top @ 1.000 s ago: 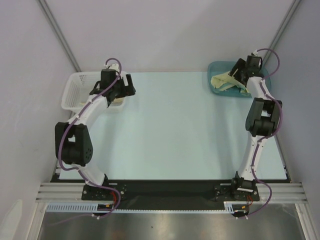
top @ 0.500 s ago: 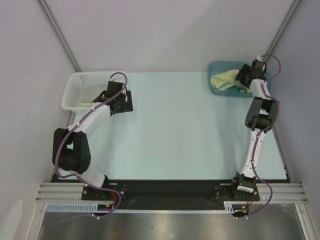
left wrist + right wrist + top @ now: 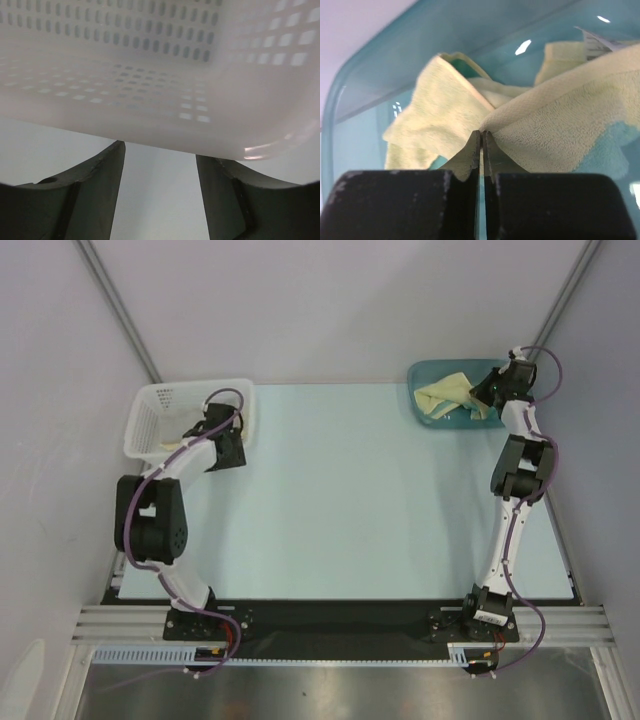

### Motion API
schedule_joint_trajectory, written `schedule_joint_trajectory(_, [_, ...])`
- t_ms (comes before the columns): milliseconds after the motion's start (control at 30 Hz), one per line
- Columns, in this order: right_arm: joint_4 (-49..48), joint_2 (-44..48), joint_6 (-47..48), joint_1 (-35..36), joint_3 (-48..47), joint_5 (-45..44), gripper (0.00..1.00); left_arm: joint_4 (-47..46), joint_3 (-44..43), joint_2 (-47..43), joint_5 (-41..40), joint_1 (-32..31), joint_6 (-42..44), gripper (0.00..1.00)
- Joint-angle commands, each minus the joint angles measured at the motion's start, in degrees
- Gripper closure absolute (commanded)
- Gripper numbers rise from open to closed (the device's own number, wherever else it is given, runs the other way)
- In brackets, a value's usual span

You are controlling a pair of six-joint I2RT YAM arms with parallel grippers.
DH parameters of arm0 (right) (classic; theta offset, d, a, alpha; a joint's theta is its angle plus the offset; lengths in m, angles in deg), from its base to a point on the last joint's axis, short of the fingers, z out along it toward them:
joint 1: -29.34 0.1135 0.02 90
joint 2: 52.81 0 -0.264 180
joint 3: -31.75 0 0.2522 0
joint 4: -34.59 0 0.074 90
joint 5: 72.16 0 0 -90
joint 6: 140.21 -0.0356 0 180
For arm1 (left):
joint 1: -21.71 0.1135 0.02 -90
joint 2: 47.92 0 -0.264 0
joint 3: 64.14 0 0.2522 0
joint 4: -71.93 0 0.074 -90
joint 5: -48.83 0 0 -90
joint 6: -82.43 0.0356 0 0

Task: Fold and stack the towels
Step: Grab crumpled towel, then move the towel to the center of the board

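Right gripper (image 3: 481, 134) pinches a yellow towel (image 3: 555, 125) fold at its tips; lift slowly, clearing the teal bin (image 3: 420, 45) beneath. Left gripper (image 3: 160, 150) gapes, basket (image 3: 150, 75) just ahead

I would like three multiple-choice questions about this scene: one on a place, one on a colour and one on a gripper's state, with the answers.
1. Where does the white basket stand?
A. far right
B. far left
C. near edge, centre

2. What colour is the towel in the teal bin?
A. pale yellow
B. red
C. black

3. What state is the right gripper in?
A. open and empty
B. shut on the basket
C. shut on the towel

Answers:
1 B, the top view shows it at the far left.
2 A, the right wrist view shows yellow cloth.
3 C, its closed fingers pinch a fold of the towel.
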Motion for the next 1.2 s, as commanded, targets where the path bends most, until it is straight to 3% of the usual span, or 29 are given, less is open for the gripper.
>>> schedule_joint_trajectory(0, [-6.4, 5.5, -2.5, 0.1, -2.8, 3.5, 1.0, 0.0, -6.1, 2.0, -3.3, 1.8, 0.8, 0.36])
schedule_joint_trajectory(333, [-7.3, 17.1, -2.9, 2.8, -0.6, 7.8, 1.0, 0.5, -8.1, 2.8, -0.3, 5.2, 0.6, 0.35])
schedule_joint_trajectory(500, [-2.0, 24.6, -0.6, 6.3, 0.3, 8.2, 1.0, -1.2, -3.3, -5.0, 2.2, 3.0, 0.6, 0.33])
schedule_joint_trajectory(633, [2.5, 33.1, 1.0, 8.8, 4.5, 8.3, 1.0, -3.4, -0.9, -11.5, 7.7, -1.6, 2.1, 0.26])
schedule_joint_trajectory(867, [7.8, 49.3, 2.4, 14.6, 14.7, 9.4, 1.0, -3.2, 0.2, -18.7, 21.6, -10.0, 0.7, 0.23])
schedule_joint_trajectory(1167, [14.0, 57.7, 3.2, 26.9, 16.0, 9.1, 1.0, -5.5, 4.7, -26.7, 33.6, -11.1, -3.3, 0.19])
